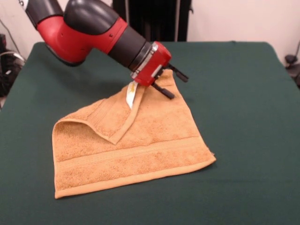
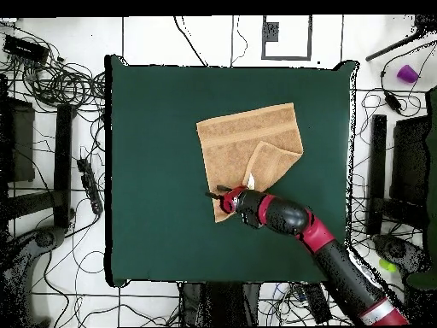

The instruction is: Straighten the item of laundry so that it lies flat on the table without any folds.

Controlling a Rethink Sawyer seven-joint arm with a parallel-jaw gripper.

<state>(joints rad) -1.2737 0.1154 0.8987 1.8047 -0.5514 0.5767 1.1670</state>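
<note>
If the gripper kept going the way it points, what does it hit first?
Probably the towel: the gripper, fingers apart, slants down over its far corner. Depth is unclear; past that, the table.

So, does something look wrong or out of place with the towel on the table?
Yes. The towel does not lie flat: one corner is folded over onto its middle, with the white label turned up. The hand is at the towel's far edge. Nothing appears torn or spilled on the table.
</note>
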